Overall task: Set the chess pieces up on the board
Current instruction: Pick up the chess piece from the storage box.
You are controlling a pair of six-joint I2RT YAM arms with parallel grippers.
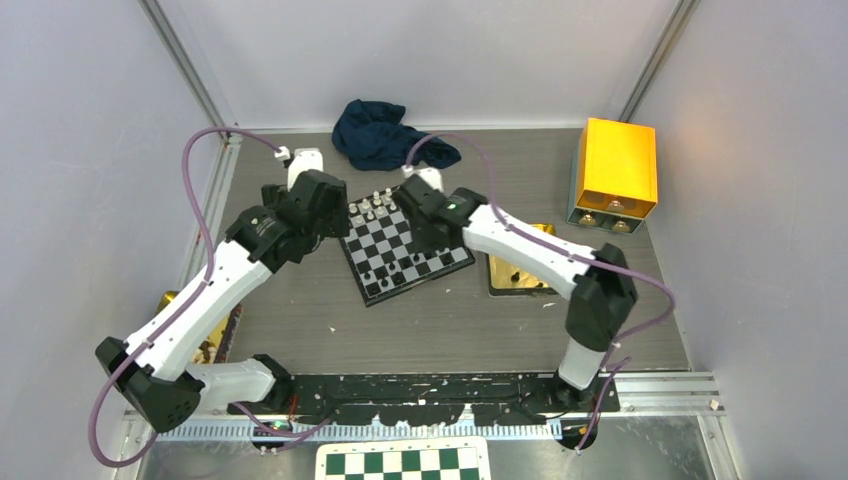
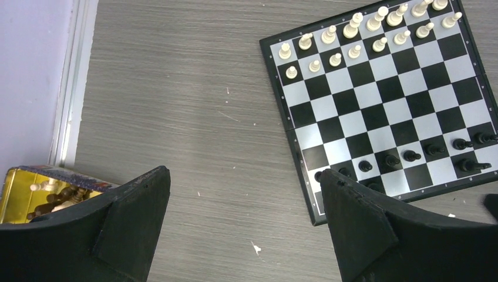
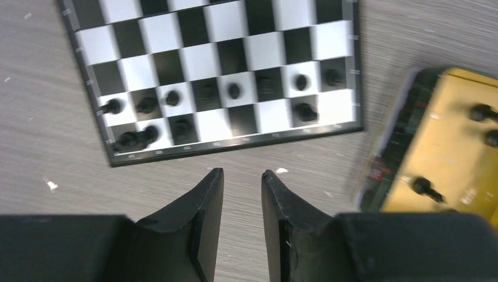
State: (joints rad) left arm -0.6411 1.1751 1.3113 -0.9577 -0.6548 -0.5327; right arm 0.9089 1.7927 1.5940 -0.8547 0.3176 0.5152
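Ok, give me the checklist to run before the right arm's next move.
1. The right gripper is empty, jaws apart: ok.
2. The left gripper is wide open and holds nothing: ok.
3. The white pieces fill two rows of the board: ok.
4. The black back row is full: not ok, some squares are bare.
5. The spare black pieces lie in the gold tin: ok.
6. All black pieces upright: cannot tell, blurred.

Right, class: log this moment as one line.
left pincer: open, empty, beside board | right pincer: slightly open, empty, by board's edge | white pieces: two rows full | black pieces: back row incomplete, more in gold tin
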